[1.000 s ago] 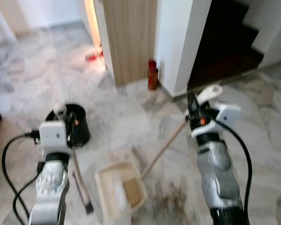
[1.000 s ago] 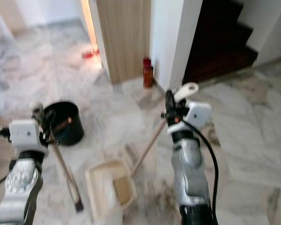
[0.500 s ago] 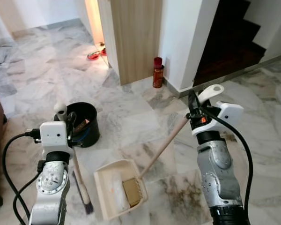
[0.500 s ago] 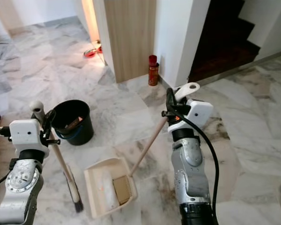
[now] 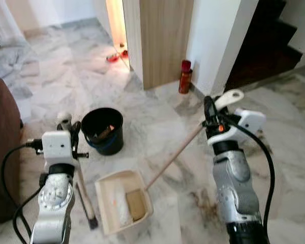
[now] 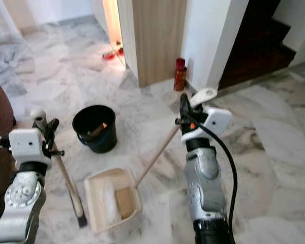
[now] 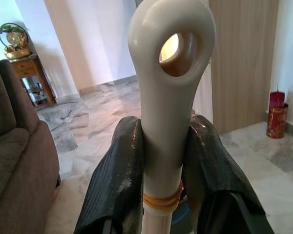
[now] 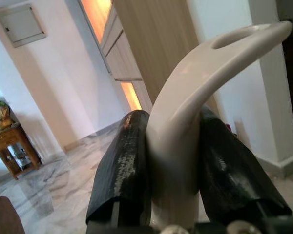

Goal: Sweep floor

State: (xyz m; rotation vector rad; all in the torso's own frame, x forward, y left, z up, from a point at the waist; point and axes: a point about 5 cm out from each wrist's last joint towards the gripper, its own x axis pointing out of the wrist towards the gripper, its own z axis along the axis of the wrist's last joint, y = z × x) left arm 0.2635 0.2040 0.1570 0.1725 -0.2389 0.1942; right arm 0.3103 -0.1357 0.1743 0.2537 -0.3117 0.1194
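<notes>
My left gripper (image 5: pixel 69 127) is shut on the white looped top of a broom handle (image 7: pixel 170 92). Its wooden shaft runs down to a dark brush head (image 5: pixel 92 222) on the marble floor. My right gripper (image 5: pixel 209 110) is shut on the curved cream grip (image 8: pixel 185 97) of a long wooden handle (image 5: pixel 174 155). That handle slants down to a cream dustpan (image 5: pixel 108 190) lying on the floor between my arms. In the pan lie a brown block and some pale debris. A black bucket (image 5: pixel 102 129) with scraps inside stands just beyond the pan.
A brown sofa (image 5: pixel 2 152) fills the left edge. Ahead stand a wooden panel (image 5: pixel 165 40) and a white wall corner with a red can (image 5: pixel 185 76) at its foot. Dark stairs (image 5: pixel 269 46) rise at the far right. Red items (image 5: pixel 114 57) lie in the lit doorway.
The whole picture has shifted and sharpened, so the camera has moved; the sofa has come into view at the left. Both grippers keep their holds, and the dustpan stays between my arms.
</notes>
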